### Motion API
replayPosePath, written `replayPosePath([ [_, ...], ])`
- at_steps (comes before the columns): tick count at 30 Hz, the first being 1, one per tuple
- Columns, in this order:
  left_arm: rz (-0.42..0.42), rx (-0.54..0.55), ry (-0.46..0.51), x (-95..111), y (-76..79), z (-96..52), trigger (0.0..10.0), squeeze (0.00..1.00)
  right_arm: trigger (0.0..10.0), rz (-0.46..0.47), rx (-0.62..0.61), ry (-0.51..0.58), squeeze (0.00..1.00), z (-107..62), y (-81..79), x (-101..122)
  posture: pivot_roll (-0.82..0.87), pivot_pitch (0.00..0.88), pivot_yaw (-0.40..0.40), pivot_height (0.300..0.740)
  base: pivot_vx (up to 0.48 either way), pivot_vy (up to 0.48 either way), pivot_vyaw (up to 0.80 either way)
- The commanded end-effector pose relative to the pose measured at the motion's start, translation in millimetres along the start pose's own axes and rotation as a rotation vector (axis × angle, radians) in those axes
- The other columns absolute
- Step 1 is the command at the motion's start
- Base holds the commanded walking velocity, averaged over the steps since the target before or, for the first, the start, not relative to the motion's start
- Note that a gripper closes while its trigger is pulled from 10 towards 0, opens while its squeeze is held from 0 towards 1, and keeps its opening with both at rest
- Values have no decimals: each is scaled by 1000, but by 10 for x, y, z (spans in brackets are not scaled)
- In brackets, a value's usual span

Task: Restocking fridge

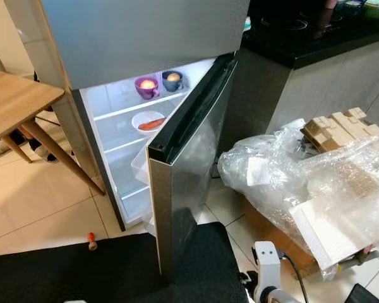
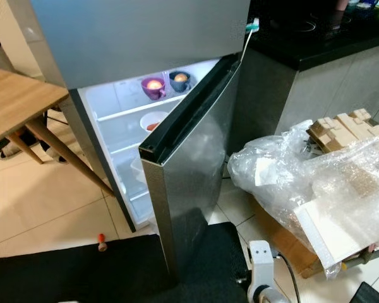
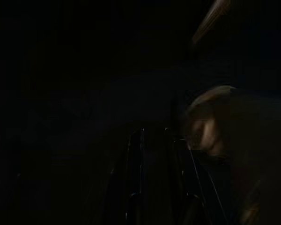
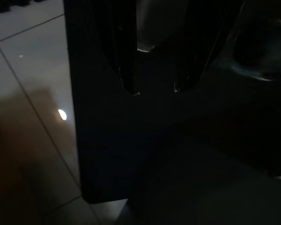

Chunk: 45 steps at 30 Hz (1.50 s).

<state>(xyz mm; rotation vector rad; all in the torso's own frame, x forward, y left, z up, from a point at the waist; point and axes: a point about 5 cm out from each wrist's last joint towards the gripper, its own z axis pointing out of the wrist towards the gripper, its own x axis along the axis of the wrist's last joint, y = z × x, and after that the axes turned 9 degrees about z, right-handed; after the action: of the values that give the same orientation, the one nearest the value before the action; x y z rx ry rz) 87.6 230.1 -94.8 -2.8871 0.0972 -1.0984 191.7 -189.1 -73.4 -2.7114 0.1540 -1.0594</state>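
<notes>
Brushed-steel fridge door [image 1: 189,183] ajar; glossy purple cup [image 1: 146,86] on white shelf; right end effector [image 4: 154,89] narrowly parted; left's state untellable.

White-silver arm segment [image 1: 267,265] with black cable [image 1: 292,268].

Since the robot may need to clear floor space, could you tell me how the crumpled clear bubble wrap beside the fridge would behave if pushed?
The crumpled clear bubble wrap looks thin and airy, so probably light and floppy. It would likely crumple rather than slide whole.
</notes>
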Motion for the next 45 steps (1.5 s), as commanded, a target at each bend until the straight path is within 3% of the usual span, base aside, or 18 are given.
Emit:
replayPosePath([
  [1,-13,8,-21,-63,-15,-35,10000,0,10000,-7,18,13,0,34,-59,61,-52,63,-45,713,0,0,631],
  [15,-20,8,4,-24,0,-18,10000,0,10000,-20,-7,28,0,70,-74,159,-33,95,-43,713,0,0,400],
  [29,-185,74,65,-57,-3,-66,10000,0,10000,-5,-18,36,0,120,-191,183,-36,77,-46,713,0,0,0],
  [30,-170,69,129,133,11,31,10000,0,10000,-6,-19,39,0,123,-192,195,-40,74,-47,713,0,0,0],
  [32,-130,58,293,749,68,285,10000,0,10000,-7,-22,45,0,128,-188,221,-45,70,-48,713,0,-276,0],
  [33,-130,58,293,749,68,285,10000,0,10000,-7,-22,45,0,128,-188,221,-45,70,-48,713,0,-311,0],
  [35,-122,54,344,990,97,364,10000,0,10000,-7,-26,52,0,130,-179,248,-54,69,-43,713,0,-396,0],
  [45,-127,47,313,939,93,369,10000,0,10000,2,-45,60,0,115,-135,243,-57,69,-34,713,0,-278,0],
])
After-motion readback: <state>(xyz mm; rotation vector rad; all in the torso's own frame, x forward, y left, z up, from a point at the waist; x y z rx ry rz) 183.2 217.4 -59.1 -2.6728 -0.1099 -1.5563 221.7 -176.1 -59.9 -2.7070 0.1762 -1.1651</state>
